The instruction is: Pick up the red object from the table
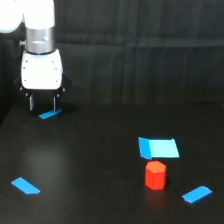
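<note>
The red object (155,175) is a small red-orange hexagonal block standing upright on the black table (90,165), toward the lower part of the exterior view's right. My gripper (42,104) hangs from the white housing far off at the upper part of the exterior view's left, well apart from the block. Its two dark fingers (31,103) point down with a gap between them and nothing held, so it is open. A blue tape piece (50,114) lies just below the fingertips.
A larger blue tape patch (158,148) lies directly behind the block. Another blue strip (197,194) sits to its right, and one more (25,185) at the lower left. A black curtain (145,50) closes off the back.
</note>
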Available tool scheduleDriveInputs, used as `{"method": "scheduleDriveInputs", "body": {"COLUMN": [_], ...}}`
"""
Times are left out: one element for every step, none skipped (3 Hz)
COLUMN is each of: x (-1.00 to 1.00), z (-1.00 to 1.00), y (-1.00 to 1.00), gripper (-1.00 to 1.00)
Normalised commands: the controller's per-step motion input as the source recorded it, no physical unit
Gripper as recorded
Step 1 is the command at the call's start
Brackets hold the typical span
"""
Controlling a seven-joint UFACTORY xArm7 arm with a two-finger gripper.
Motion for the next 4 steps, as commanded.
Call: {"method": "scheduleDriveInputs", "body": {"x": [0.20, 0.34, 0.82, 0.99], "z": [-0.36, -0.38, -0.28, -0.17], "y": [-0.20, -0.27, -0.49, -0.70], "gripper": [0.97, 1.00, 0.99, 0.96]}}
